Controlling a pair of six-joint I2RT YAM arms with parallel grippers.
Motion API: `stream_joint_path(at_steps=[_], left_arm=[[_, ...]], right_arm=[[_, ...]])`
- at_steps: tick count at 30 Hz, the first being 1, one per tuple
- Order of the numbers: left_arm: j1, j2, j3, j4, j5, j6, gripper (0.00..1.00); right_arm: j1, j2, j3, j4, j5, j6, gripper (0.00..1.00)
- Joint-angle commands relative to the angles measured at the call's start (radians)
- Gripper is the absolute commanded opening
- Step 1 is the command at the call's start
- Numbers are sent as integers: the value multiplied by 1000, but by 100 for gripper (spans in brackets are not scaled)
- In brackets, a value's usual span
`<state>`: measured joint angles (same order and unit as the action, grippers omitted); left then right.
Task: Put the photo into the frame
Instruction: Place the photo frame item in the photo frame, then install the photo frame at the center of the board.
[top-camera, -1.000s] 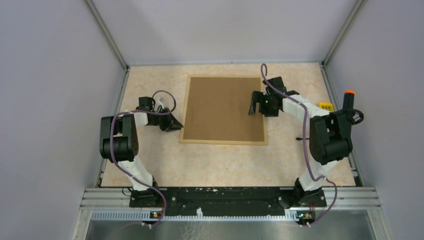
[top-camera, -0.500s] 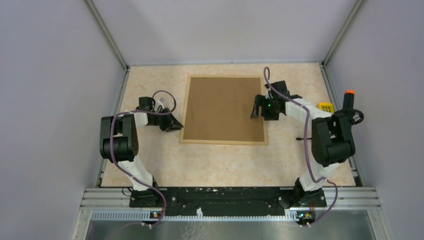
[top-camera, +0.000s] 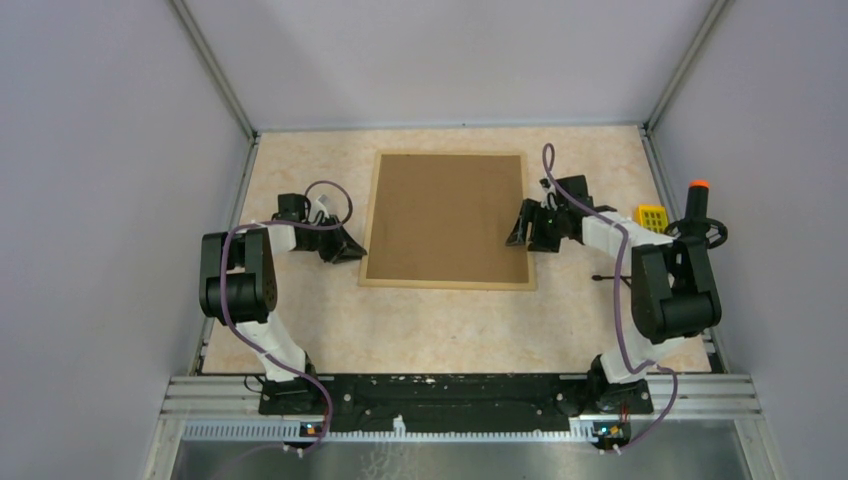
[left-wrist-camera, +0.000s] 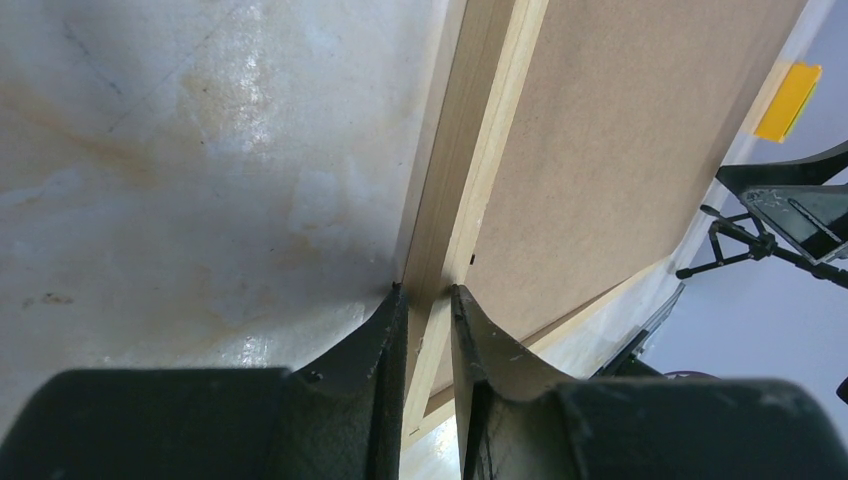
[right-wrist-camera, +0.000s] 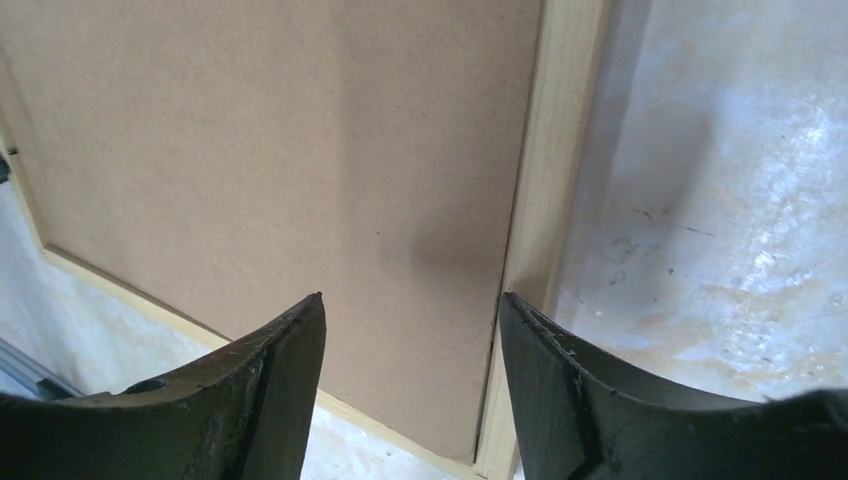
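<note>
The frame (top-camera: 447, 285), thin light wood, lies flat in the middle of the table with a plain brown backing board (top-camera: 447, 215) filling it. The photo is hidden. My left gripper (top-camera: 355, 250) is at the frame's left side, near its front corner. In the left wrist view that gripper (left-wrist-camera: 428, 292) is shut on the frame's moulding (left-wrist-camera: 470, 150), one finger on each side. My right gripper (top-camera: 519, 225) hovers over the frame's right edge. The right wrist view shows it (right-wrist-camera: 410, 297) open, above the board (right-wrist-camera: 280, 140) beside the moulding (right-wrist-camera: 560, 150), holding nothing.
A small yellow object (top-camera: 651, 214) lies at the table's right edge, and a black tool with an orange tip (top-camera: 697, 200) stands just beyond it. Grey walls close in the table on the left, right and back.
My right gripper has moved a little toward the front, along the frame's right edge, and its jaws have narrowed somewhat. The left gripper and the frame have not moved.
</note>
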<state>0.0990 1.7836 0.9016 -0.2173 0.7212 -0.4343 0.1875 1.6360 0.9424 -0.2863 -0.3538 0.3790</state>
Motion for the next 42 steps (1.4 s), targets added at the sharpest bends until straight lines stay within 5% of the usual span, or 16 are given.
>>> stream_joint_path(at_steps=[1, 8, 20, 28, 42], left_arm=[[-17, 16, 14, 3, 49, 14, 27], [-40, 39, 29, -15, 50, 30, 26], [-57, 46, 39, -19, 46, 34, 26], [-61, 47, 42, -21, 48, 35, 26], [-62, 33, 45, -38, 21, 45, 27]], right_arm=[[1, 14, -19, 86, -76, 19, 63], [42, 11, -61, 363, -347, -2, 57], [198, 55, -48, 306, -138, 48, 55], [326, 239, 159, -51, 230, -27, 52], [475, 421, 394, -340, 323, -103, 61]])
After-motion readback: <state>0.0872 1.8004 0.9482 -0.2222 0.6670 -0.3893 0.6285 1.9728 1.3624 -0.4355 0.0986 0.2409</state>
